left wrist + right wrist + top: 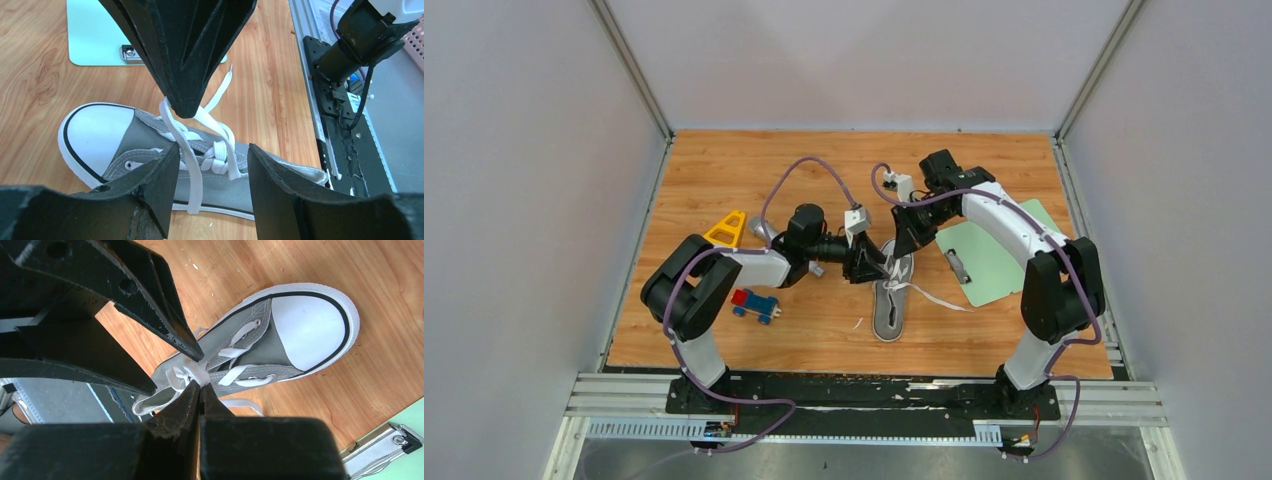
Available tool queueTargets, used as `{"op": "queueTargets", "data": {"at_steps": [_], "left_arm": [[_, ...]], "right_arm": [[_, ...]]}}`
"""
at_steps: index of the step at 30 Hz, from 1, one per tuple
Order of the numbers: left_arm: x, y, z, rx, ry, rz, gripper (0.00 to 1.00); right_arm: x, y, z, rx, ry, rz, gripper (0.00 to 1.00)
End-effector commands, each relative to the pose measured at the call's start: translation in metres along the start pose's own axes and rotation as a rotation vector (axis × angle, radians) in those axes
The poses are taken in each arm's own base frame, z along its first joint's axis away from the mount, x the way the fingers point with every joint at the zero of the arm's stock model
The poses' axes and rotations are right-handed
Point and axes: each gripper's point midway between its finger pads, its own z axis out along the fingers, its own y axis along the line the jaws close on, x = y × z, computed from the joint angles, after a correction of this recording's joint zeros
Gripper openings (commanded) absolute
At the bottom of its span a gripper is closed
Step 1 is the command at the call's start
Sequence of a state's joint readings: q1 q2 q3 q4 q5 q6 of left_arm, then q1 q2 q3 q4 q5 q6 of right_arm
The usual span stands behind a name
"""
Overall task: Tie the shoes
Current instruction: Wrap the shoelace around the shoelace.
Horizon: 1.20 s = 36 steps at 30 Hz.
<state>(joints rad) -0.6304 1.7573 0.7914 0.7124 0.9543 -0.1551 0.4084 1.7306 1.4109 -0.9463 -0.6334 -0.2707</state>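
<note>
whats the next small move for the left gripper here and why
Probably close the left gripper on the lace strand lying between its open fingers: the right gripper is already shut on the white laces above the sneaker, so the left needs its own grip.

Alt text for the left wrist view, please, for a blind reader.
A grey sneaker with a white toe cap lies on a wooden table, its white laces pinched and held up by the right gripper. The left gripper, jaws open, hangs close by the shoe; a green clipboard lies beyond.
</note>
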Motion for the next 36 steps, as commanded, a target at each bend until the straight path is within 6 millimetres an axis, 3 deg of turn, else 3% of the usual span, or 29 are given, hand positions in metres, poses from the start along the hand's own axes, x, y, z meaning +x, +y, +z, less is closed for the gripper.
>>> {"op": "queueTargets", "data": {"at_steps": [1,6,14,31,36], "left_arm": [[-0.003,0.002,0.006,-0.03,-0.019,0.046,0.59],[0.002,0.004,0.01,-0.052,0.006,0.045,0.51],[0.011,-0.009,0.019,-0.004,0.048,0.073,0.43],[0.02,-0.009,0.025,-0.017,0.098,0.068,0.24],[0.021,-0.011,0.029,-0.012,0.115,0.067,0.05]], "right_arm": [[-0.014,0.006,-0.009,-0.025,-0.042,0.007,0.0],[-0.016,0.006,-0.012,-0.034,-0.054,0.02,0.0],[-0.017,0.004,-0.016,-0.037,-0.066,0.033,0.0],[-0.016,-0.001,-0.023,-0.048,-0.088,0.058,0.0],[-0.014,-0.002,-0.022,-0.053,-0.085,0.064,0.0]]}}
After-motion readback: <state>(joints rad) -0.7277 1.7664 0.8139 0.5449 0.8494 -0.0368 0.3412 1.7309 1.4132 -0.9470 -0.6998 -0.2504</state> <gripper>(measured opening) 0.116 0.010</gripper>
